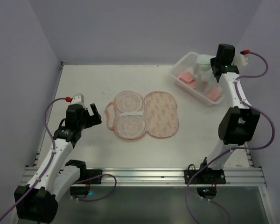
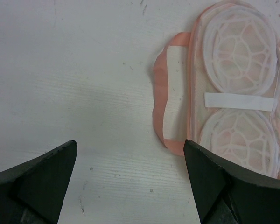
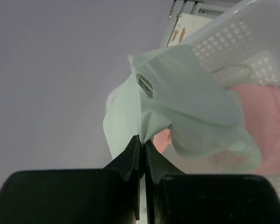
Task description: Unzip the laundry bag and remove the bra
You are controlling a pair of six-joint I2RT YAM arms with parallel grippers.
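Laundry bag [image 1: 144,114]: peach-pink pouch with an orange pattern. We log it lying open and spread flat on the surface [image 1: 84,84], its white-framed mesh half just beside the left jaws and well apart from the right jaws. Left jaws: released, spread wide, low over bare surface next to the bag's pink edge flap, touching nothing. Bra [image 3: 186,102]: pale mint-green. We find it pinched in the clenched right jaws, draped beyond their tips over the white slotted basket [image 1: 181,63].
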